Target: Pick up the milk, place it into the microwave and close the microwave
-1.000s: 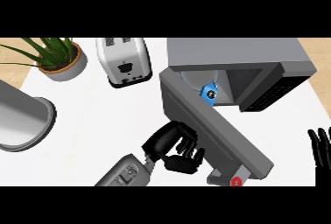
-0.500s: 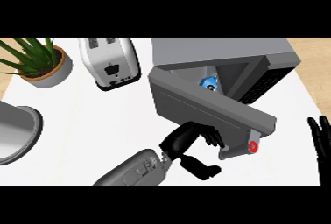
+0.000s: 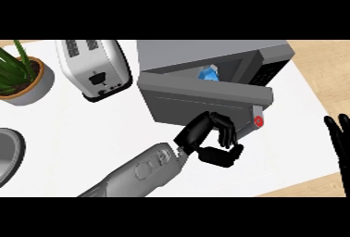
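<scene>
Microwave (image 3: 205, 60) — grey body at the upper centre of the white counter (image 3: 82, 134), its cavity partly visible behind the door.

Microwave door (image 3: 202, 99) — grey panel, still partly open, swung out at an angle; a red round button (image 3: 259, 121) sits at its lower right end.

Milk (image 3: 209, 74) — blue and white carton, inside the microwave cavity, only its top showing above the door's upper edge.

Left hand (image 3: 212, 139) — black, on a grey forearm rising from the lower edge; fingers curled, knuckles against the lower outer face of the door, holding nothing.

Right hand (image 3: 338, 139) — at the right edge of the view, fingers straight and pointing up, resting well apart from the microwave.

Toaster (image 3: 96, 67) — white and silver, just left of the microwave.

Potted plant (image 3: 21, 76) — green leaves in a round pot, far upper left.

Grey round vessel (image 3: 8, 155) — at the left edge, only partly in view.
</scene>
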Action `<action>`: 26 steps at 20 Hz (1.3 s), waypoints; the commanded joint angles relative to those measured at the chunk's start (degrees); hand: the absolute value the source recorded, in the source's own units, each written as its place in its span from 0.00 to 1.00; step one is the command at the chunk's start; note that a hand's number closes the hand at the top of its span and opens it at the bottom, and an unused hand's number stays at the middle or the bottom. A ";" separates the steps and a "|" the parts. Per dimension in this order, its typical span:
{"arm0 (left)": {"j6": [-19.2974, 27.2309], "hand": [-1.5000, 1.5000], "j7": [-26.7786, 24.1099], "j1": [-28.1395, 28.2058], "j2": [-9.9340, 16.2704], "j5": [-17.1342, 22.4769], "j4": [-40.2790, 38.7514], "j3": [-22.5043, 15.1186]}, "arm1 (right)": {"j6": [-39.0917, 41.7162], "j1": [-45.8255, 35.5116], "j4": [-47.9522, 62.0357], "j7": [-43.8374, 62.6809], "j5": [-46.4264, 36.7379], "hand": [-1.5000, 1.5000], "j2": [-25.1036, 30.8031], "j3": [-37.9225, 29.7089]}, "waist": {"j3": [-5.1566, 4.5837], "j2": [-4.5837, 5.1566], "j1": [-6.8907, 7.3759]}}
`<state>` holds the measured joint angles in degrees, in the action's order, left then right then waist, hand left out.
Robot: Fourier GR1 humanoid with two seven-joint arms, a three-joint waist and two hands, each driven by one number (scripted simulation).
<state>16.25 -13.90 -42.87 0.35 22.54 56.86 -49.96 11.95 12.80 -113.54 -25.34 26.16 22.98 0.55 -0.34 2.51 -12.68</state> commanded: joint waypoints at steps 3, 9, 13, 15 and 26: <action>3.50 1.00 -1.70 -6.67 -0.33 5.42 -1.89 1.14 | 0.94 -1.01 -3.32 2.02 1.83 0.00 1.80 -0.66 | 0.05 0.17 -4.39; 3.97 1.00 -2.33 -12.13 -0.34 9.00 -6.21 2.88 | 1.95 -3.13 -4.28 5.04 4.54 0.00 3.83 -1.12 | 0.12 1.34 -5.84; 5.56 1.00 -2.13 -15.54 -0.33 10.82 -8.12 3.29 | 2.63 -3.57 -4.84 5.54 5.60 0.00 4.44 -1.31 | 0.30 1.57 -8.00; 5.41 1.00 -2.38 -16.49 -0.31 11.51 -9.82 3.44 | 2.81 -4.46 -5.24 6.50 6.52 0.00 5.10 -1.51 | 0.24 2.06 -8.17; 9.68 1.00 -2.45 -19.29 -0.22 14.91 -11.97 3.25 | 3.92 -6.47 -5.80 8.96 9.83 0.00 8.18 -3.98 | 0.37 2.27 -11.05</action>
<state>26.10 -16.54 -56.57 2.70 36.89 47.23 -47.37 15.68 7.14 -119.11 -17.20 34.93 30.21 -2.56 -0.07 4.30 -22.39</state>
